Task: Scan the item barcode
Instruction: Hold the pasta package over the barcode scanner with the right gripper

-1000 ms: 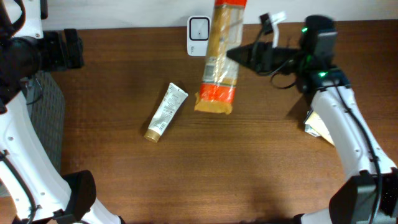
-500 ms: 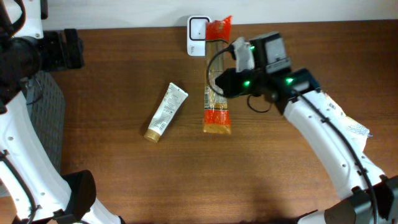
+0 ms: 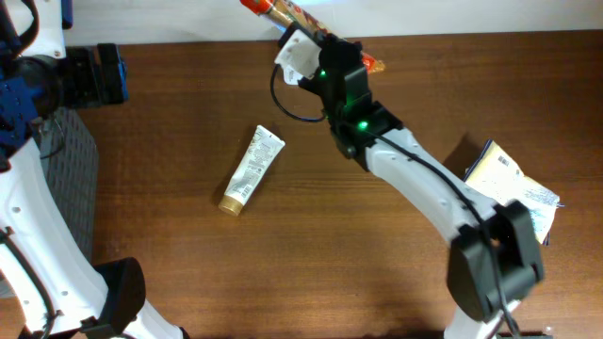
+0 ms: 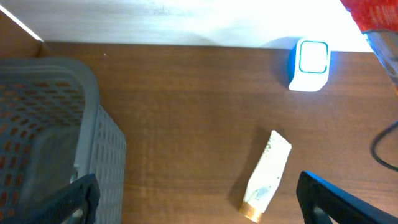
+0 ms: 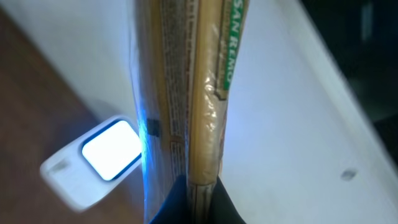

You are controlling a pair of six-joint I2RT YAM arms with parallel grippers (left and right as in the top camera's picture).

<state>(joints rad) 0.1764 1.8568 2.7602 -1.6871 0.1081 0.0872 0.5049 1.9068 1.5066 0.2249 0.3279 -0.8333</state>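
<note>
Near scanner (image 5: 107,157), right tool (image 5: 198,194) grips pasta pkg (image 5: 208,93).

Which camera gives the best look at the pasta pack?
The right wrist view: the pack fills the frame, print visible, beside the lit scanner. Overhead shows its red ends and part of its middle around the right gripper; the left wrist catches just a red corner.

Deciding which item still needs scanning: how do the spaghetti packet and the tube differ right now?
The spaghetti packet is pinched in the shut right hand, raised beside the scanner; the tube lies flat on the table, untouched. The packet is clear film with red ends; the tube is white with a gold cap. Both are long, narrow and printed.
</note>
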